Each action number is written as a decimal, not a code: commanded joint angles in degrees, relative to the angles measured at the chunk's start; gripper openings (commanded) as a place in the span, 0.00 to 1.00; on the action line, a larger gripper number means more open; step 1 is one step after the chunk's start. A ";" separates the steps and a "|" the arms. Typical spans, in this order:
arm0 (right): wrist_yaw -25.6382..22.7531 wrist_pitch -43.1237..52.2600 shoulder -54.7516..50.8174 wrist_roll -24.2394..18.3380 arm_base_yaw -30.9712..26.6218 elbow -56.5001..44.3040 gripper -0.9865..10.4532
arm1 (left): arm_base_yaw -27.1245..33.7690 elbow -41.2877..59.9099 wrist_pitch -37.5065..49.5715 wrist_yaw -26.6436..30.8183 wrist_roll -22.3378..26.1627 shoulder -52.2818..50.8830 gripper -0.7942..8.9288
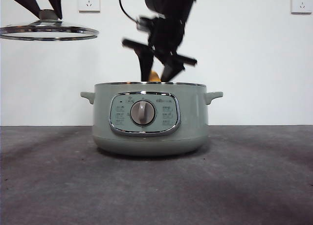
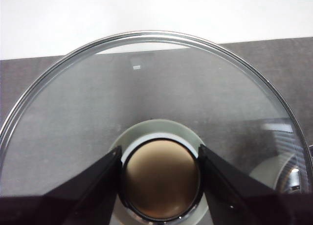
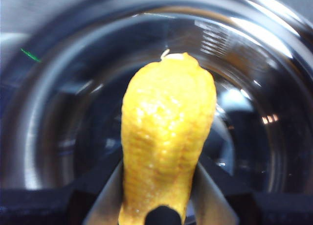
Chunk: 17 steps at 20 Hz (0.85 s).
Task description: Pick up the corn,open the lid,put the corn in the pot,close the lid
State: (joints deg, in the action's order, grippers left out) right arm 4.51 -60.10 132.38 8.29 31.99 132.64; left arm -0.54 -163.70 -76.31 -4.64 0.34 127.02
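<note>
Right tool [image 1: 155,77] grips the corn [image 3: 167,137] just above the open pot [image 1: 150,118]; lower it well inside before you release. Left tool [image 2: 159,173] clamps the lid's [image 1: 48,32] knob, raised aside.

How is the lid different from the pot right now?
The lid hangs high in the air, held by its knob in the left gripper; the pot sits on the table. The lid is clear glass; the pot is solid pale green. The lid is flat and thin; the pot is deep. Both are round with shiny steel rims.
</note>
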 commanded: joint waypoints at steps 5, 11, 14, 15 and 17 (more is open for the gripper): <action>1.16 0.42 4.20 -1.68 -0.44 0.28 0.08 | 0.74 -0.79 0.83 -0.48 1.92 -1.79 0.07; 1.70 -1.64 5.62 -2.10 0.02 0.26 0.08 | 0.59 -0.79 0.85 -2.19 2.47 -1.79 0.07; 2.21 -1.81 5.75 -2.10 0.46 0.26 0.08 | 0.26 -0.79 0.85 -3.28 2.49 -1.79 0.07; 2.16 -1.97 5.95 -2.10 0.90 0.26 0.08 | -0.09 -0.79 0.85 -3.28 2.49 -1.79 0.07; 1.88 -2.05 6.27 -2.32 1.79 0.26 0.08 | -0.63 -0.79 0.85 -3.28 2.49 -1.79 0.07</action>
State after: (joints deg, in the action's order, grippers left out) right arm 6.37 -62.11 136.99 6.55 33.50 132.68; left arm -0.97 -163.70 -76.31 -7.46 2.13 127.00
